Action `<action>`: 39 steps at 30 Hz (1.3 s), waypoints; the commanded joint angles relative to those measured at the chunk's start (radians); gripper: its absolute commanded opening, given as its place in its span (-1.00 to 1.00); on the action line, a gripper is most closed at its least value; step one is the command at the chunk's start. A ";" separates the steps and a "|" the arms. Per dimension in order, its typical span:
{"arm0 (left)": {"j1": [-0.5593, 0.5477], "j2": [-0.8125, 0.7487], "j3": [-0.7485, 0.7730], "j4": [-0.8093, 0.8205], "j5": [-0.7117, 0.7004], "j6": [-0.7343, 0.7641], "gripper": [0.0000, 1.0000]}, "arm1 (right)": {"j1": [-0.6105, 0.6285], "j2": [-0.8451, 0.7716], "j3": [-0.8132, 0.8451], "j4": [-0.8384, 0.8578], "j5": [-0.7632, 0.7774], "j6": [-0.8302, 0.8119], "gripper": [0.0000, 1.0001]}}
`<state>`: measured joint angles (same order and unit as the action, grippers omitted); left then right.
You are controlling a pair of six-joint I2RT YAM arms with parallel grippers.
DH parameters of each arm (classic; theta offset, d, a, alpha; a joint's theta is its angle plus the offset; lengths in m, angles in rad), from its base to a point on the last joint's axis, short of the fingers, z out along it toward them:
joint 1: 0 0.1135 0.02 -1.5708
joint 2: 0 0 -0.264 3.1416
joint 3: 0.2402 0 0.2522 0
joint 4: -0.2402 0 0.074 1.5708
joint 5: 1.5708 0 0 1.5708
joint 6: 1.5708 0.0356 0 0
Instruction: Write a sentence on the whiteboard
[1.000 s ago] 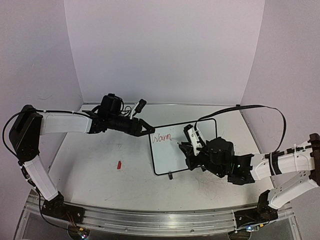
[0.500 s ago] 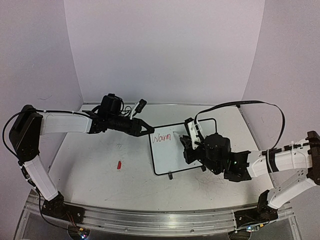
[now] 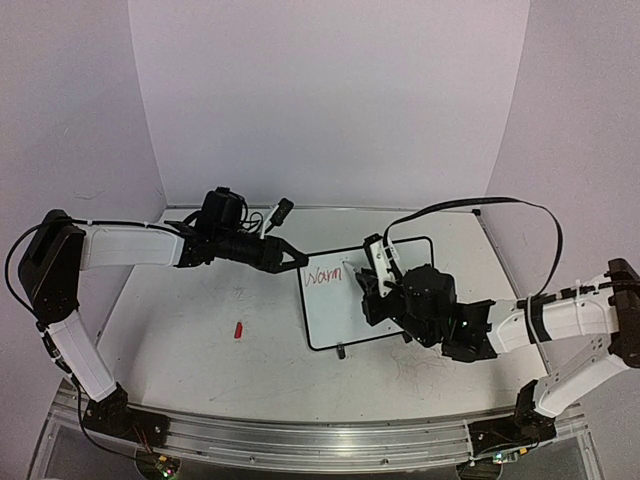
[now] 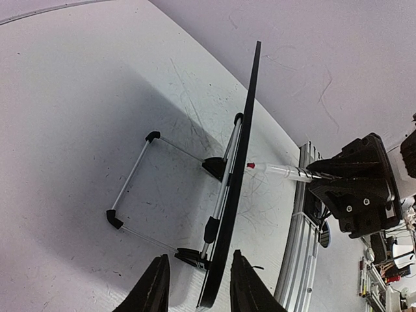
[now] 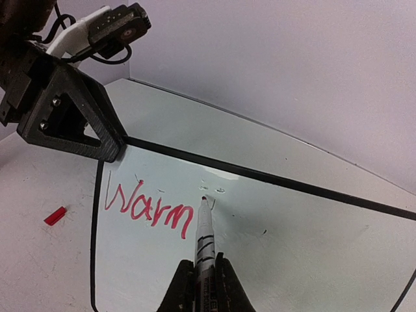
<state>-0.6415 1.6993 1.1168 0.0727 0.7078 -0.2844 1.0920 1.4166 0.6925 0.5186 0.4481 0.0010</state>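
The whiteboard (image 3: 345,315) stands tilted on its wire stand; its black edge shows in the left wrist view (image 4: 246,123). Red marker letters reading "Warm" (image 3: 323,274) sit at its upper left, also in the right wrist view (image 5: 149,209). My left gripper (image 3: 292,262) is part open at the board's upper left corner, the edge between its fingers (image 4: 198,286). My right gripper (image 3: 368,287) is shut on a white red-tipped marker (image 5: 205,234). The marker's tip touches the board just right of the "m". The marker also shows in front of the board (image 4: 279,171).
A small red marker cap (image 3: 238,329) lies on the scuffed tabletop left of the board, also in the right wrist view (image 5: 55,216). The wire stand (image 4: 133,175) reaches out behind the board. White walls close the table at back and sides.
My right gripper has moved slightly up with the marker, bringing its tip from below the word to just right of "Warm". The left arm and the board have not moved.
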 commanded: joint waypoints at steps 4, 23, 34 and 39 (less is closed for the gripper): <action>0.000 -0.034 0.003 0.042 0.016 0.017 -0.35 | 0.003 0.028 0.049 0.044 0.026 -0.023 -1.00; 0.000 -0.037 0.005 0.042 0.020 0.014 -0.37 | 0.003 0.029 0.029 -0.004 0.035 0.030 -1.00; 0.000 -0.039 0.005 0.042 0.022 0.013 -0.38 | 0.003 0.014 0.006 -0.036 0.017 0.067 -1.00; 0.000 -0.041 0.005 0.043 0.024 0.013 -0.38 | 0.003 0.010 -0.005 -0.043 0.014 0.081 -1.00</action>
<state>-0.6415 1.6993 1.1168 0.0727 0.7129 -0.2848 1.0920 1.4453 0.6996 0.4843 0.4648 0.0540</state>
